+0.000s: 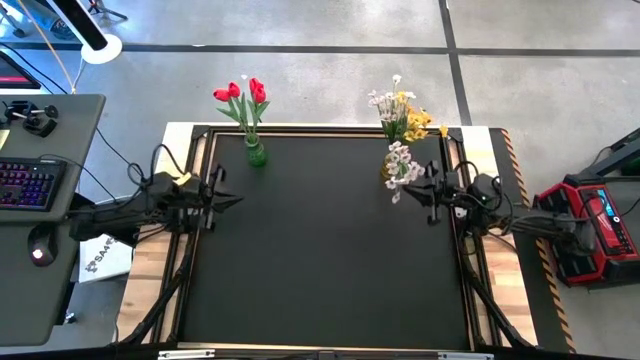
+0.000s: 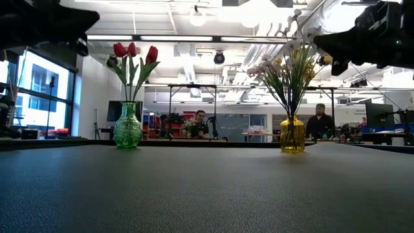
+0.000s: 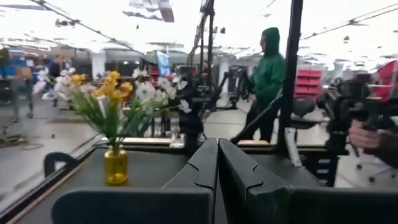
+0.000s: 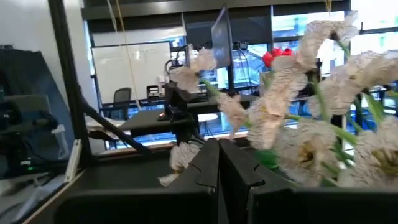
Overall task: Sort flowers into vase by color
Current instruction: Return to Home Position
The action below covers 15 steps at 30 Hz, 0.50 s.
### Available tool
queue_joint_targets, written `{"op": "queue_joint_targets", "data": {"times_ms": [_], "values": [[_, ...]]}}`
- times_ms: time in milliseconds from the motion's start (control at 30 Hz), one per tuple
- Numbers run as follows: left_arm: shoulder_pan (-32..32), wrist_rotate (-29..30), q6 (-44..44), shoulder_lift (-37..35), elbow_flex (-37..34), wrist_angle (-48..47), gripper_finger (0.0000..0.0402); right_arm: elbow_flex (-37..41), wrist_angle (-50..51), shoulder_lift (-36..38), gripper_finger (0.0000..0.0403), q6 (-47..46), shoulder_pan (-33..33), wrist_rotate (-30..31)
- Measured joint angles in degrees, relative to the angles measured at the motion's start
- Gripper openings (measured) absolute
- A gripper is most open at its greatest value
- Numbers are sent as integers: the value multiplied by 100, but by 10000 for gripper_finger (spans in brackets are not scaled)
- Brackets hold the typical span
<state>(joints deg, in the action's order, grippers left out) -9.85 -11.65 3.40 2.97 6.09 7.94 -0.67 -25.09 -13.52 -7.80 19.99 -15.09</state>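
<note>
A green glass vase (image 1: pixel 256 155) (image 2: pixel 127 129) stands on its base at the mat's far left and holds red tulips (image 1: pixel 242 95) (image 2: pixel 132 52). A yellow vase (image 1: pixel 387 173) (image 2: pixel 292 136) (image 3: pixel 115 167) stands at the far right with white blossoms (image 1: pixel 400 160) (image 4: pixel 292 81) and a yellow spray (image 1: pixel 415 122) (image 3: pixel 112 87). My right gripper (image 1: pixel 412 190) (image 4: pixel 218 144) is shut, raised to bloom height right beside the white blossoms. My left gripper (image 1: pixel 232 198) (image 3: pixel 218 143) is shut and hovers near the table's left edge, pointing right. My right gripper is shut with white blossoms (image 4: pixel 183 155) crowding close around its fingertips. No stem shows between the fingers, and I cannot tell whether it touches the spray.
The black mat (image 1: pixel 320 260) lies bare between the two arms. A desk with a keyboard (image 1: pixel 30 185) sits off the left edge, and a red device (image 1: pixel 590 215) off the right. People stand in the room beyond the far edge (image 2: pixel 197 123) (image 3: pixel 268 74).
</note>
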Motion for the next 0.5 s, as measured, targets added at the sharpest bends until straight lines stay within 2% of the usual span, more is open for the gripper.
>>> {"op": "queue_joint_targets", "data": {"times_ms": [167,500], "values": [[29,-345,106,-280,4,26,0,0,20,0,0,-307,306,-311],[33,-207,102,-278,-106,23,0,9,46,-35,0,-876,163,-491]]}}
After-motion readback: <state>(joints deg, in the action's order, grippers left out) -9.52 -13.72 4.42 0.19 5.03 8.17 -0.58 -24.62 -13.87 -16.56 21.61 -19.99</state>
